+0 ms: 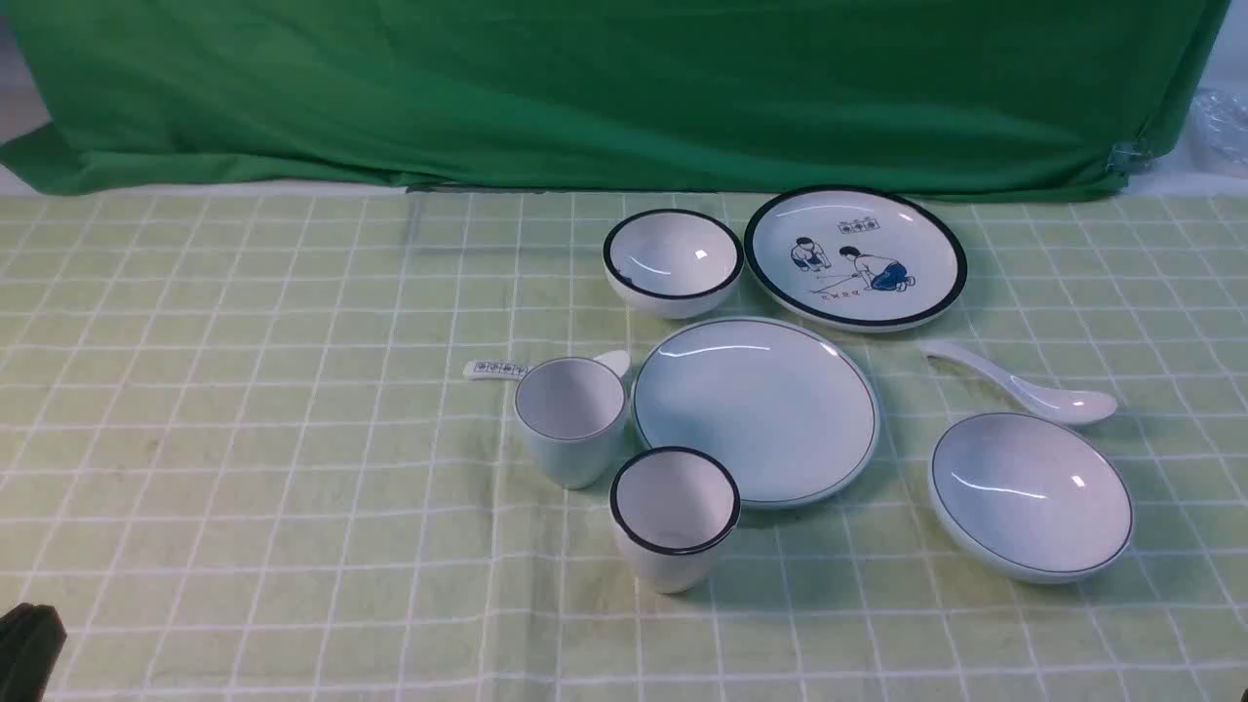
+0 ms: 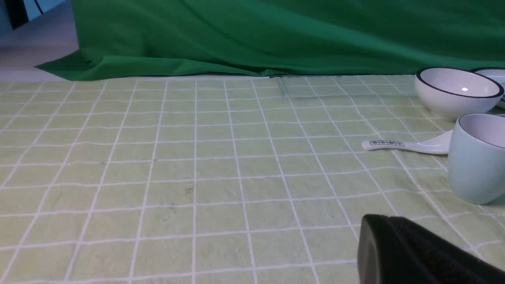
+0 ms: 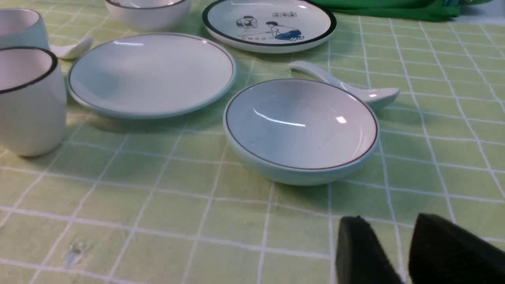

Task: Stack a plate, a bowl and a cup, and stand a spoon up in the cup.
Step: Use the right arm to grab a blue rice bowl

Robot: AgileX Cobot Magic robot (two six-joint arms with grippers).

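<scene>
The plain plate (image 1: 756, 409) (image 3: 152, 75) lies mid-table. To its right sits the wide shallow bowl (image 1: 1031, 495) (image 3: 300, 126), empty. Behind the bowl lies the plain white spoon (image 1: 1024, 390) (image 3: 347, 86). The pale bluish cup (image 1: 570, 419) (image 2: 477, 157) (image 3: 19, 23) stands upright left of the plate. My left gripper (image 1: 29, 639) (image 2: 378, 225) is shut and empty at the near left corner, well short of the cup. In the right wrist view my right gripper (image 3: 390, 221) is open with only cloth between its fingers, just short of the bowl. It is outside the front view.
A black-rimmed cup (image 1: 675, 517) (image 3: 27, 98) stands in front of the plate. A black-rimmed bowl (image 1: 673, 261) (image 2: 453, 92) and a picture plate (image 1: 856, 255) (image 3: 268, 23) sit at the back. A marked spoon (image 1: 497, 369) (image 2: 406, 145) lies behind the pale cup. Green cloth hangs behind.
</scene>
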